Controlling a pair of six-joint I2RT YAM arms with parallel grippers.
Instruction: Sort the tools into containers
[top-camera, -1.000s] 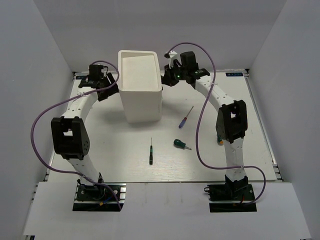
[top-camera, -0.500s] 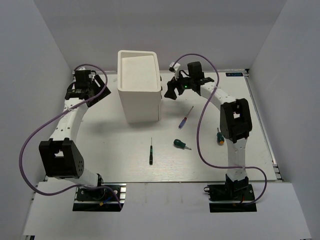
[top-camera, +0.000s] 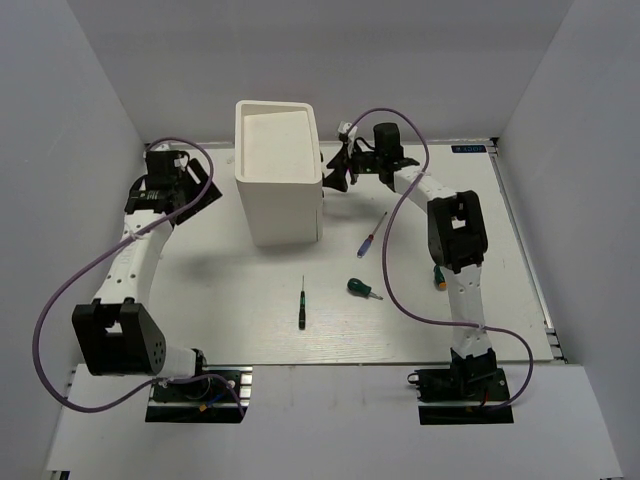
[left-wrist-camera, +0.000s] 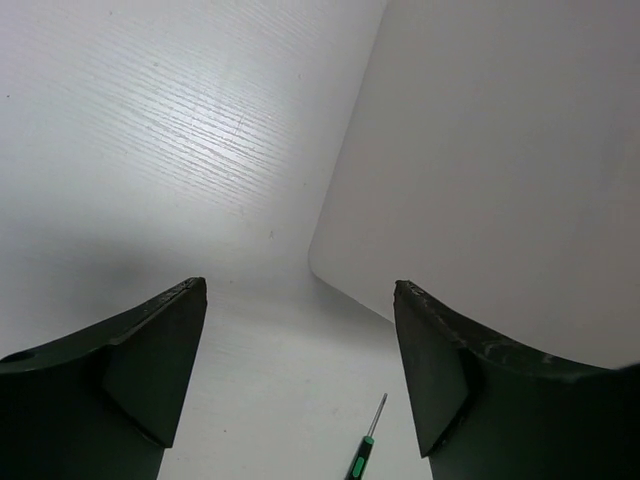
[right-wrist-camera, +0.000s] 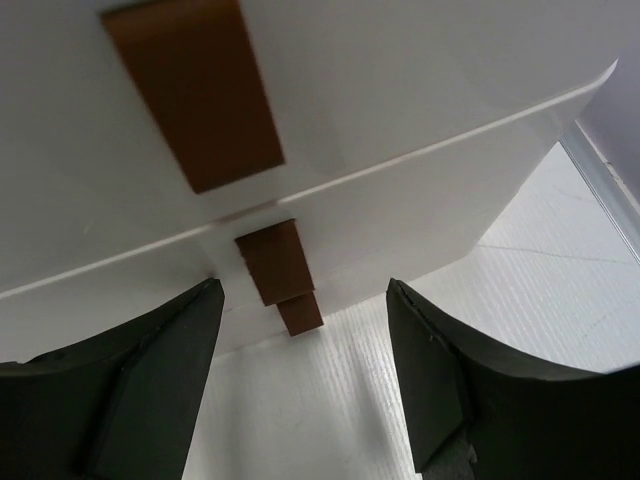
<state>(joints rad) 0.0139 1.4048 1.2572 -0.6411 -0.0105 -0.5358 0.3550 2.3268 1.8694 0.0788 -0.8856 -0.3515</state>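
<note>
From above, the white cabinet (top-camera: 280, 190) stands at the back of the bench (top-camera: 200, 290), and three tools lie loose in front of it: the blue-and-red screwdriver (top-camera: 373, 235) just off its right front corner, the stubby green screwdriver (top-camera: 362, 289) nearer the arms, and the black screwdriver (top-camera: 302, 303) straight out from its front. The right hand (top-camera: 335, 175) sits close against the cabinet's right face, while the left hand (top-camera: 185, 190) hangs off its left side, apart from it. On the left wrist view the fingers (left-wrist-camera: 120, 380) are spread wide with nothing between them, only the cabinet's blank wall and the black screwdriver on the bench ahead. On the right wrist view those fingers (right-wrist-camera: 130, 390) are spread wide too and just as empty, staring at the drawer fronts (right-wrist-camera: 400, 200) with their brown strips (right-wrist-camera: 190, 90). My read is that we're about to open a drawer. The next move calls for the right hand to line its fingers across a drawer's brown handle, close and pull the drawer open.
</note>
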